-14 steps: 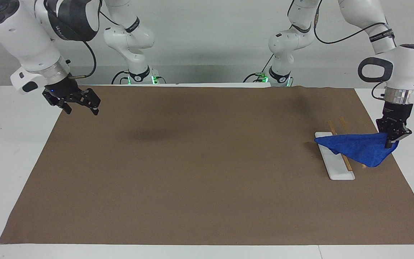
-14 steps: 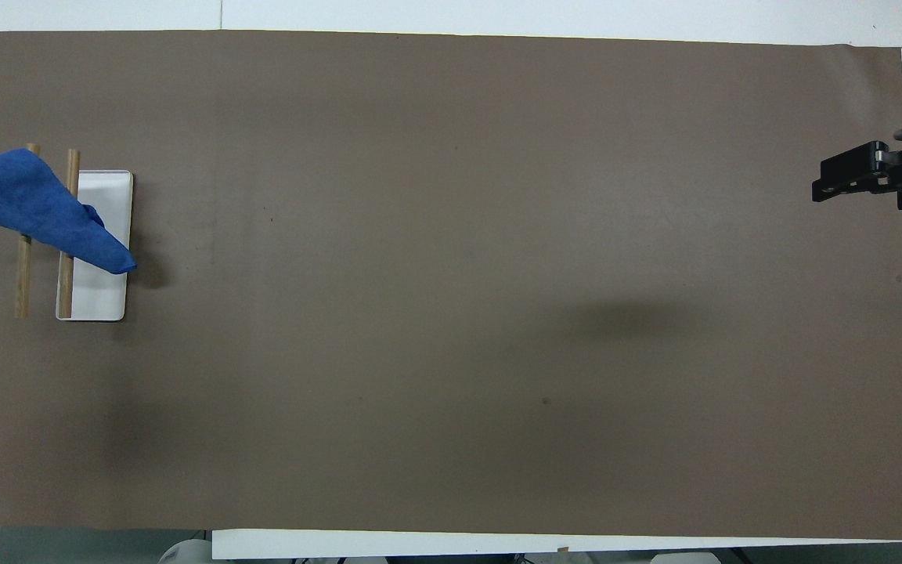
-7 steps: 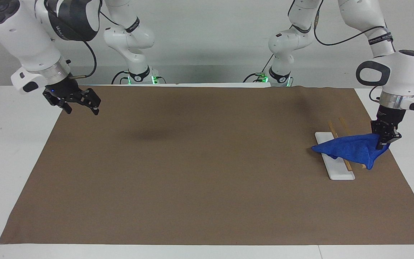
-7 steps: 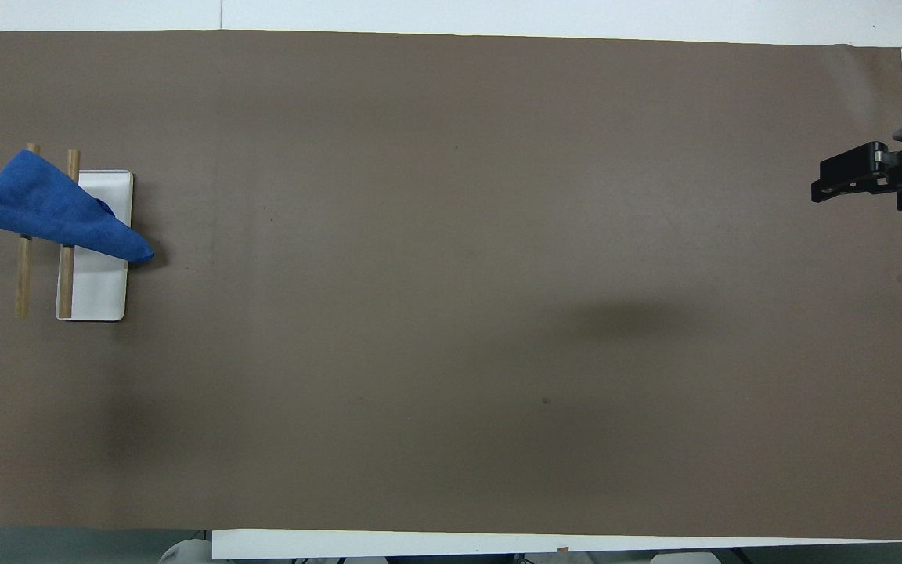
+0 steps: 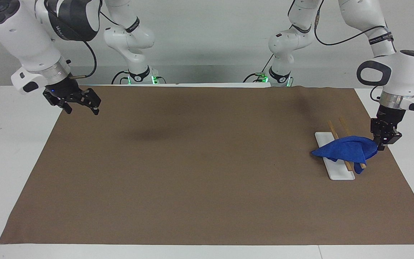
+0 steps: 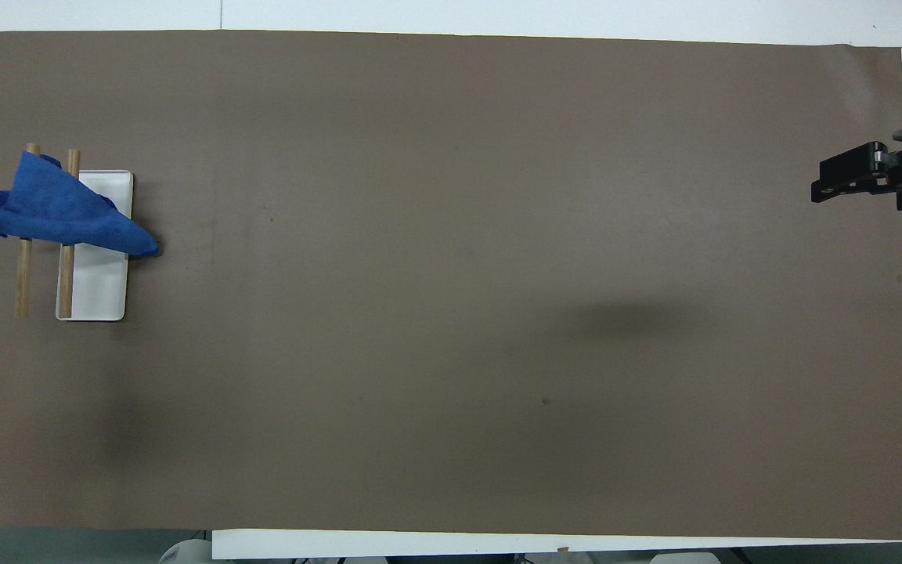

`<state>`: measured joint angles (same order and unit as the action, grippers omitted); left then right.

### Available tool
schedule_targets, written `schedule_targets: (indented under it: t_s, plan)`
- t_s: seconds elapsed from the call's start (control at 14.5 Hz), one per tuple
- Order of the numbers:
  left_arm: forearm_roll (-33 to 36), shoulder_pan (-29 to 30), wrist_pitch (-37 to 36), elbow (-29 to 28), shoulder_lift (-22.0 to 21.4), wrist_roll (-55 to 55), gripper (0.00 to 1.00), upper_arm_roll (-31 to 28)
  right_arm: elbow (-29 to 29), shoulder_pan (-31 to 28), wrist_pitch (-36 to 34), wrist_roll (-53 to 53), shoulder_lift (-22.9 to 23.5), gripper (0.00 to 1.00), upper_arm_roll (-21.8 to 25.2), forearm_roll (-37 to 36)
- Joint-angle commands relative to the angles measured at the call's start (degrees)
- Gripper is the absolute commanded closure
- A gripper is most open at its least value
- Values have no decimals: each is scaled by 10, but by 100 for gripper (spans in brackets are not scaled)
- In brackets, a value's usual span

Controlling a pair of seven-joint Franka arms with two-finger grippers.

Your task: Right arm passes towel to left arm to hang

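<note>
- Low in the facing frame, the nearest stretch of the table (image 5: 199,201) under its brown mat carries nothing. All the work sits higher up, at the frame's right edge.
- At centre right of that frame lies a white base (image 5: 340,174) at the left arm's end of the table. Two wooden rods (image 5: 332,128) run above it as rails, which I take to be the hanging rack.
- Across both rods lies the towel (image 5: 349,150). One pointed end droops past the base toward the table's middle, and the bulk sags between and over the rails. The overhead frame shows the same, at its centre left. Spanning two rails likely lets the cloth hold itself up, so the hanging looks nearly done.
- Just beside the towel's raised corner, at the right edge of the facing frame, the left pincer (image 5: 383,143) points down over the mat's edge. It is low, probably so the cloth settles rather than drops. Its tips meet the blue fabric, but I cannot tell whether they pinch that corner or have let go.
- In the upper left of the facing frame, the right pincer (image 5: 81,108) hangs over the mat's corner at the right arm's end, fingers spread and holding nothing. That arm waits, well apart from the rack, presumably because its share of the handover is finished.
</note>
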<state>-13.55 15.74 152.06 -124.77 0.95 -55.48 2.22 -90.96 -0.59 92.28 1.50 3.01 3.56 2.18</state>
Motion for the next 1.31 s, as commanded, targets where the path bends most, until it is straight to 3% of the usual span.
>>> schedule_targets:
  t_s: [0.0,0.21,0.48,0.83,1.24]
  plan:
    - [15,14,-26,11,-5,5,0,3,11,-3,-11,6,6,0,-3,-5]
    - [105,28,-118,74,-1,7,0,3,10,-3,-11,6,5,0,-2,-5]
    - [157,21,-287,204,29,26,0,4,10,-3,-11,6,5,0,-3,-5]
    - [161,7,-485,297,23,220,0,16,10,-3,-11,6,5,0,-3,-5]
    - [161,-90,-720,404,6,451,0,15,10,-3,-10,6,5,0,-2,-6]
